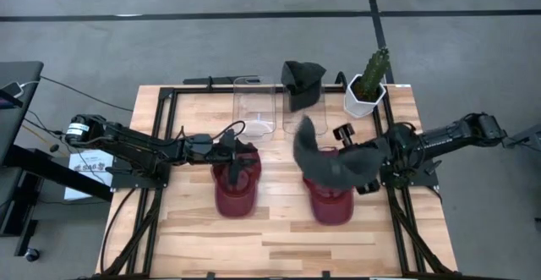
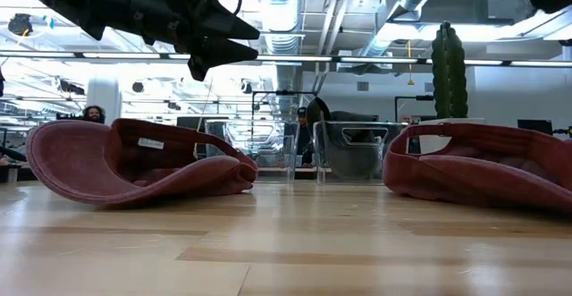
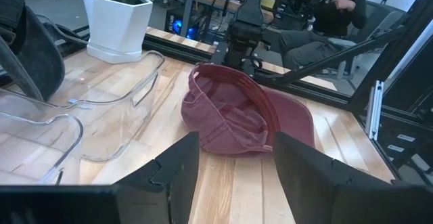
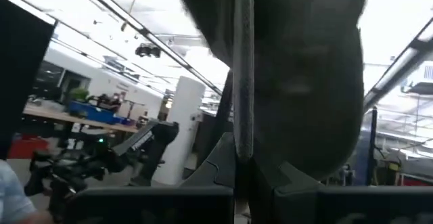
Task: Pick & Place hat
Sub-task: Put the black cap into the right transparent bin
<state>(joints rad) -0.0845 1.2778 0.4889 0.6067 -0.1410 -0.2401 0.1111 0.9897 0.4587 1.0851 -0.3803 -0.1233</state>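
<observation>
While the right claw (image 1: pixel 372 163) was clamped on a dark grey hat (image 1: pixel 325 157) held clear above one red hat (image 1: pixel 331 202), the left claw (image 1: pixel 241 153) hung open over the other red hat (image 1: pixel 234 189) on the tabletop (image 1: pixel 279 238), seemingly poised to grasp.

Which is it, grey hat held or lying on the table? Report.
Held. The right gripper is shut on the grey hat, which hangs above a red hat.

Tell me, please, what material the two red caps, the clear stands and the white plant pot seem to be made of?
The two dark red caps: soft washed cotton, probably; they crumple and show stitched seams. The clear stands: glossy transparent plastic, perhaps acrylic, with bright edges. The white faceted plant pot: smooth ceramic or plastic; the look cannot settle which.
</observation>
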